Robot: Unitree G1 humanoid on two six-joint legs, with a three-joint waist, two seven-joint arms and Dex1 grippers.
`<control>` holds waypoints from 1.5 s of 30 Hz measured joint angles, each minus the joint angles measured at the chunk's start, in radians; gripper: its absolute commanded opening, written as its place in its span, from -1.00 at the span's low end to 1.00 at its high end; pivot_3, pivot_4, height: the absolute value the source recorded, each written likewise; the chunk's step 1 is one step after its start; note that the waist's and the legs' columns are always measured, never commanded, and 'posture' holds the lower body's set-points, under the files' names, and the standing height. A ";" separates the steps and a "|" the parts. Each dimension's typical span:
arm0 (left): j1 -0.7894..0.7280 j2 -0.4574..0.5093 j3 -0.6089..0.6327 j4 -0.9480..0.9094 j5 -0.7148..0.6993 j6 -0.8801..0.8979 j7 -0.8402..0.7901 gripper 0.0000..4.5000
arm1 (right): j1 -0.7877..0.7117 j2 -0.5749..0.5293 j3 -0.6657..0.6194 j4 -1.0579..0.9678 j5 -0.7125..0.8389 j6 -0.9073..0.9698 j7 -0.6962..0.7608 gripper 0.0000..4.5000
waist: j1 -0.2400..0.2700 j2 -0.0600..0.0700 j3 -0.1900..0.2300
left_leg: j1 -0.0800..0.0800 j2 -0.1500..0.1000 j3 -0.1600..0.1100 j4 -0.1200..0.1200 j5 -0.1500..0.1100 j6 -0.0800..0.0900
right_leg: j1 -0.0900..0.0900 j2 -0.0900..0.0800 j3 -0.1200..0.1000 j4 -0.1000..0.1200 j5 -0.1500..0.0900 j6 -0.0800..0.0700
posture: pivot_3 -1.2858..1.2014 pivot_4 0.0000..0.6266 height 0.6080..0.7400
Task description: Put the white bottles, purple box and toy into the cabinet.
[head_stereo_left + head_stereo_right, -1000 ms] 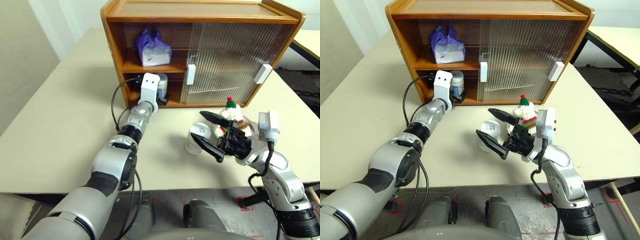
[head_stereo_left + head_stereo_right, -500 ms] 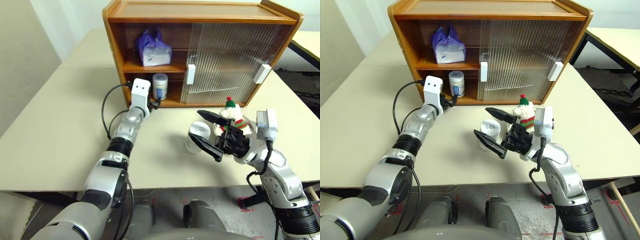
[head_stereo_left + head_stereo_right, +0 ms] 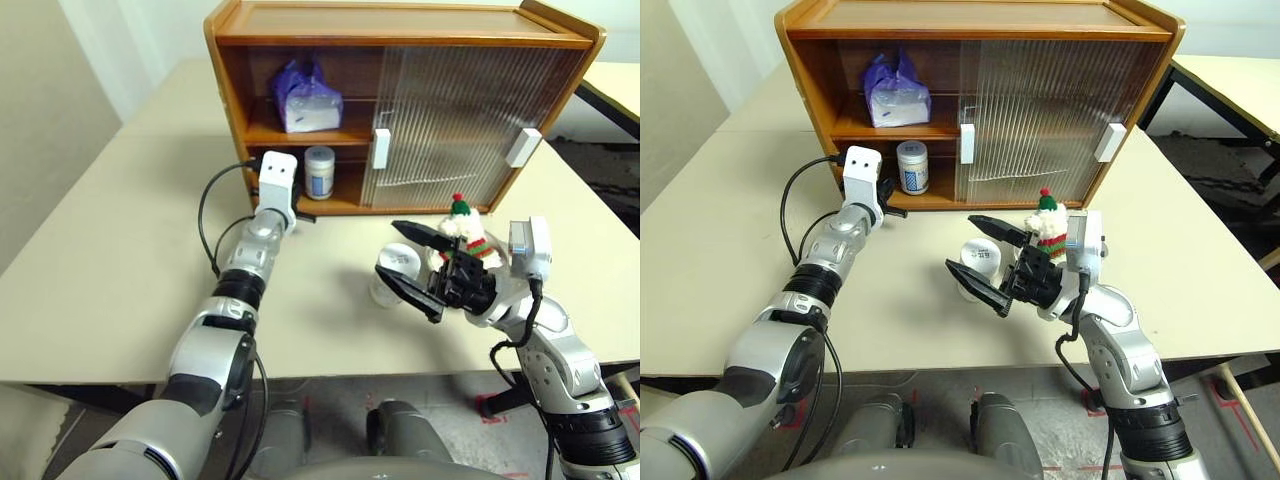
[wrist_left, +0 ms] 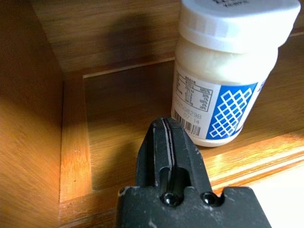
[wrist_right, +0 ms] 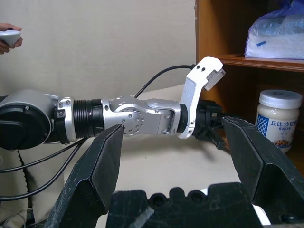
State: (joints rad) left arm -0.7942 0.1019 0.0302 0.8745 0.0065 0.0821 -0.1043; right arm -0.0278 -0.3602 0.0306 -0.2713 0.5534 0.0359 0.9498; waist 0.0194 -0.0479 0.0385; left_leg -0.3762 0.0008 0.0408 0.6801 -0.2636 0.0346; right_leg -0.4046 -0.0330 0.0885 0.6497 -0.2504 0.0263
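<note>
Pale beige table (image 3: pixel 110 250), plain off-white wall (image 3: pixel 30 120) behind, second table (image 3: pixel 1240 85) at right, grey floor (image 3: pixel 1060 440).

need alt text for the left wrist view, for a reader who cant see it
A white bottle with a blue-printed label stands upright on the wooden floor of the cabinet. The left gripper, fingers shut and empty, sits just in front of the bottle, near the shelf's front edge.

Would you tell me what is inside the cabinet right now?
The cabinet holds the purple box on the upper shelf and one white bottle below; the ribbed doors hide the remainder.
</note>
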 measured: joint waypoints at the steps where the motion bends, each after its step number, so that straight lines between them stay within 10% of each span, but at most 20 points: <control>1: -0.003 0.000 0.000 0.002 0.000 0.000 0.007 -0.99 | 0.000 0.000 0.000 0.000 0.000 0.000 0.000 1.00 | 0.000 0.000 0.000 | 0.000 0.000 0.000 0.000 0.000 0.000 | 0.000 0.000 0.000 0.000 0.000 0.000 | 0.09 -1.00 1.00; 45: -0.226 -0.082 -0.011 0.351 0.037 -0.128 0.026 -0.99 | 0.025 0.000 0.007 -0.005 -0.008 -0.003 -0.021 1.00 | -0.003 0.000 0.000 | 0.000 -0.002 0.000 0.000 0.000 0.000 | 0.000 0.000 0.001 0.000 -0.001 0.002 | 0.05 -1.00 1.00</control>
State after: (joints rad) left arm -1.0199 0.0198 0.0191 1.2252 0.0433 -0.0457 -0.0779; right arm -0.0030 -0.3597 0.0375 -0.2762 0.5449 0.0328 0.9293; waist 0.0160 -0.0483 0.0383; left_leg -0.3767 -0.0011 0.0409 0.6802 -0.2634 0.0346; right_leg -0.4050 -0.0326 0.0891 0.6495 -0.2514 0.0285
